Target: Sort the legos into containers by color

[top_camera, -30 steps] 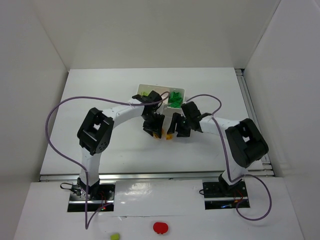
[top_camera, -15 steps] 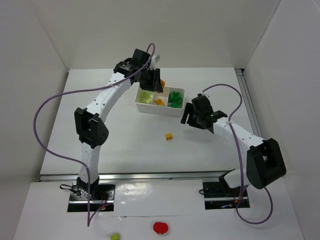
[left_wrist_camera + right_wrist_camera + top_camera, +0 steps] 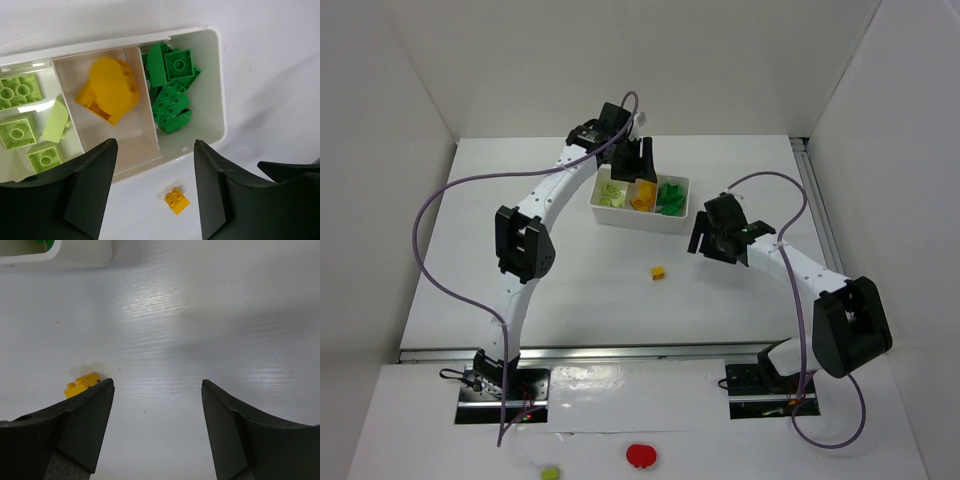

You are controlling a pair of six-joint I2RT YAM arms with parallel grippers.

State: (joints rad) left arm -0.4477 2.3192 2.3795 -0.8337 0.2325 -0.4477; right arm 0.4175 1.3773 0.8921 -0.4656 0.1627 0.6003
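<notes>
Brick (image 3: 659,271), orange-yellow, lay alone on the worktop (image 3: 520,270), closer to the right end effector (image 3: 706,243), spread empty, than the left end effector (image 3: 636,172), released above the tray (image 3: 640,222).

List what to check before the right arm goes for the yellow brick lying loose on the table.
1. Right gripper open and empty: ok.
2. Yellow brick lying free on the table, apart from the tray: ok.
3. Brick lined up between that gripper's fingers: not ok; in the right wrist view it sits outside one finger, off to the side.
4. Room in the middle compartment beside the yellow piece: ok.
5. Space above the tray free for the drop: not ok; the open, empty left gripper hangs over it.
</notes>
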